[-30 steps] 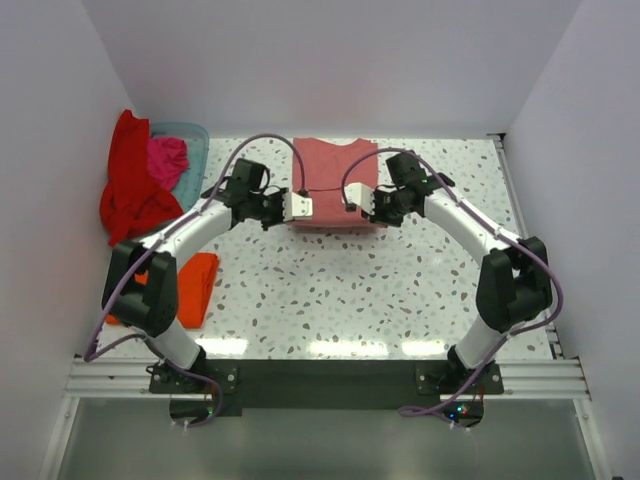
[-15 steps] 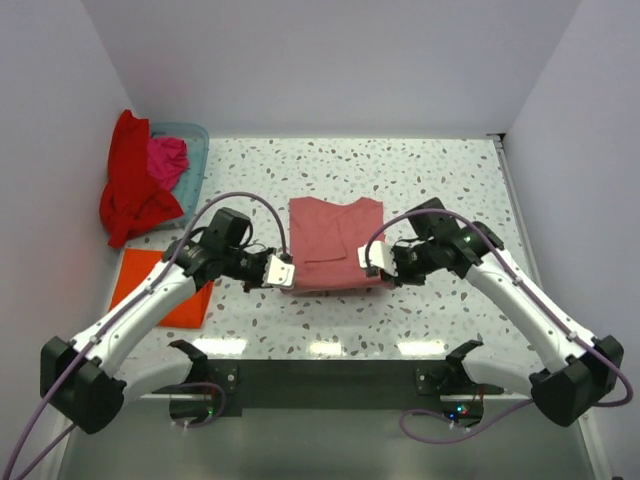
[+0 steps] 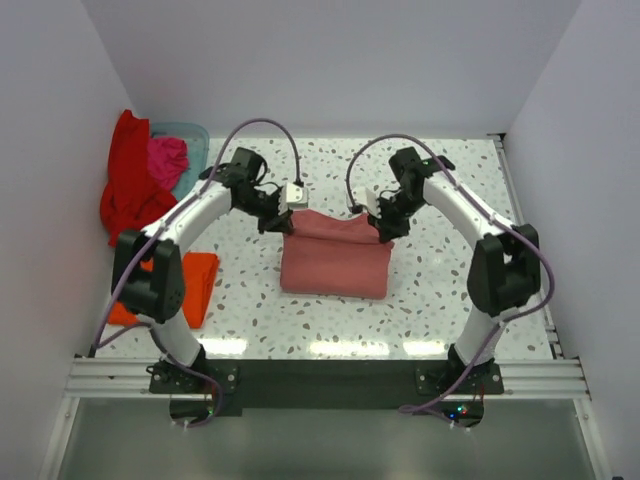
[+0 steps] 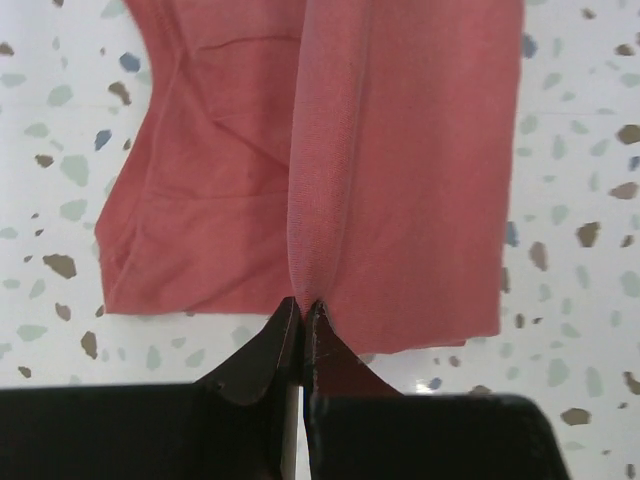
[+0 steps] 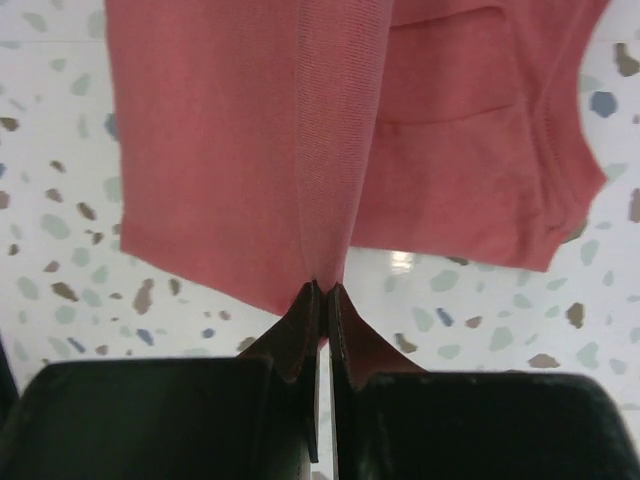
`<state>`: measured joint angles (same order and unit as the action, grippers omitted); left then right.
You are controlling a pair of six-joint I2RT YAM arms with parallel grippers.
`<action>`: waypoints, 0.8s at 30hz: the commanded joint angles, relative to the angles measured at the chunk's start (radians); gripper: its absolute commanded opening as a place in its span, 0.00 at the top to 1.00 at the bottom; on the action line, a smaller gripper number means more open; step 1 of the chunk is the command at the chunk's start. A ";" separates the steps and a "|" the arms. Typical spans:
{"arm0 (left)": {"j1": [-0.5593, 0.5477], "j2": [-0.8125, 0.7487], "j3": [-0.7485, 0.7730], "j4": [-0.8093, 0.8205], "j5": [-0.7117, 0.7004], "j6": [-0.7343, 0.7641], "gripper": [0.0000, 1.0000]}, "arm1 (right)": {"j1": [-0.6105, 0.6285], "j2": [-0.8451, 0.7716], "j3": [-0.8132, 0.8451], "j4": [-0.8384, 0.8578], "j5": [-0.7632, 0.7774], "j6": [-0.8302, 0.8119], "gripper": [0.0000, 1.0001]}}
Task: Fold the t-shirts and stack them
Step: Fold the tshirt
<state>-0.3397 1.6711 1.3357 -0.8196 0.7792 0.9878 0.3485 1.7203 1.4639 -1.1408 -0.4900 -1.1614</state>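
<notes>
The dusty rose-pink t-shirt (image 3: pixel 335 265) lies folded in the middle of the table, with a ridge across its middle raised. My left gripper (image 3: pixel 283 222) is shut on the left end of that ridge. In the left wrist view a ridge of pink cloth (image 4: pixel 320 180) runs up into the left gripper (image 4: pixel 303 305). My right gripper (image 3: pixel 383 228) is shut on the right end. The right wrist view shows the pink cloth (image 5: pixel 220 150) pinched in the right gripper (image 5: pixel 325 290). An orange t-shirt (image 3: pixel 196 285) lies flat at the left. A red t-shirt (image 3: pixel 128 195) and a magenta t-shirt (image 3: pixel 167 158) hang over the basket.
The pale blue plastic basket (image 3: pixel 192 134) stands at the far left against the wall. White walls close the table on the left, back and right. The left arm's lower link partly covers the orange t-shirt.
The pink t-shirt has shifted from the back of the table toward the near side. Both grippers, earlier at its near edge, now hold at a ridge across its middle with the cloth raised.
</notes>
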 commanded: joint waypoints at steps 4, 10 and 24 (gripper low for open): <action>0.059 0.301 0.274 0.028 0.000 0.025 1.00 | -0.042 0.290 0.318 0.006 0.002 -0.064 1.00; 0.061 0.508 0.387 0.105 -0.053 -0.050 1.00 | -0.045 0.518 0.469 0.041 0.028 -0.031 1.00; 0.057 0.277 0.091 0.070 0.008 -0.028 1.00 | 0.000 0.297 0.173 0.084 -0.018 0.018 1.00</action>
<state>-0.2878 2.0548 1.4437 -0.6933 0.7464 0.9371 0.3401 2.1326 1.6615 -1.0275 -0.4660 -1.1763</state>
